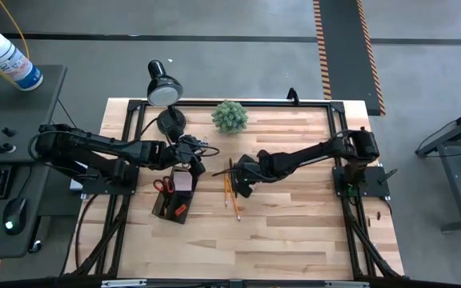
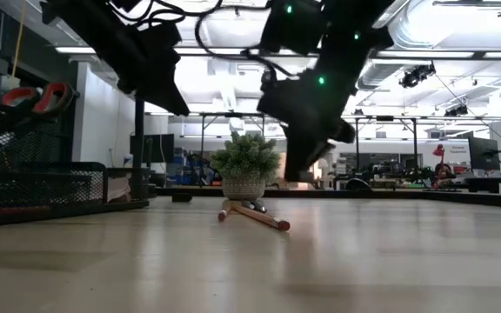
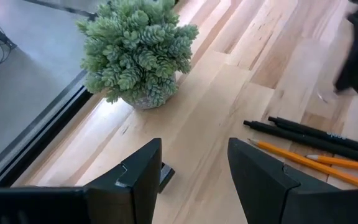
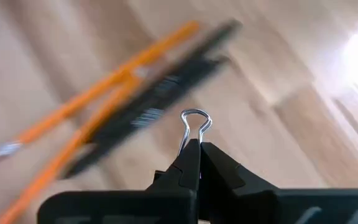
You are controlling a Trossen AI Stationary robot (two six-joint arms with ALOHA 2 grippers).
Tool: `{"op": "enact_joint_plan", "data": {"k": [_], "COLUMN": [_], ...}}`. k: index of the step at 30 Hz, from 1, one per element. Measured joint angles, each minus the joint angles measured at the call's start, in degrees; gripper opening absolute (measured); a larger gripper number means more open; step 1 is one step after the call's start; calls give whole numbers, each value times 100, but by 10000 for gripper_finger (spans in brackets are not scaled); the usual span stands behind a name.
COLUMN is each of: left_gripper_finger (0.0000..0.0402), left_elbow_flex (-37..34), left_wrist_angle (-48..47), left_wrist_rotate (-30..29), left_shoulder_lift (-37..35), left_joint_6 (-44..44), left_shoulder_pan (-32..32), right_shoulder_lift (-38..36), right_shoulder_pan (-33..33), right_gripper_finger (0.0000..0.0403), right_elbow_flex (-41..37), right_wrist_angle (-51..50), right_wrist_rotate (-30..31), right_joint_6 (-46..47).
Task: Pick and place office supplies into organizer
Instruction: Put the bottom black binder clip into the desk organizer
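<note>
My right gripper [image 4: 194, 163] hovers over the yellow-orange pencils [image 1: 230, 192] and dark pens [image 3: 309, 134] in mid-table, shut on a small binder clip [image 4: 194, 124]. In the low view it [image 2: 301, 172] hangs a little above the wood. My left gripper [image 3: 194, 177] is open and holds nothing. It stands over the table between the black organizer [image 1: 172, 202] and the green plant [image 3: 135, 53]. The organizer holds red-handled scissors [image 1: 164, 186], a pale pink pad [image 1: 184, 180] and an orange-black marker [image 1: 179, 210]. The pencils [image 2: 255, 215] lie flat on the wood. My right gripper pinches the binder clip by its silver wire handle [image 4: 190, 138] between the two fingertips [image 4: 182, 167]. The wire's loop sticks out past the tips. The fingers hide the clip's black body. The gripper is above the table, so the clip is lifted clear.
A black desk lamp [image 1: 165, 90] stands at the far edge, left of the plant [image 1: 230, 117]. Bare wood lies toward the near edge and on the right half of the table [image 1: 310, 232]. A bottle [image 1: 8, 59] and keyboard sit on a side desk to the left.
</note>
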Motion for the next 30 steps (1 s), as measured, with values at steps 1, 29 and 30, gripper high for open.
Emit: {"op": "enact_joint_plan", "data": {"k": [1, 29, 30], "left_gripper_finger": [172, 172, 172], "left_elbow_flex": [0, 0, 0], "left_wrist_angle": [-19, -693, -690], "left_wrist_rotate": [-16, 676, 676], "left_shoulder_lift": [-29, -1476, -1476], "left_joint_6": [2, -336, -348], "left_shoulder_pan": [-2, -4, -4], "right_shoulder_lift": [-44, 918, 971], "right_shoulder_pan": [42, 427, 444], "right_gripper_finger": [0, 0, 0], "right_elbow_flex": [-1, 24, 25], "right_wrist_angle": [135, 5884, 6041], "right_wrist_rotate": [-67, -1862, -1963], "right_joint_6": [-80, -6725, -6923]}}
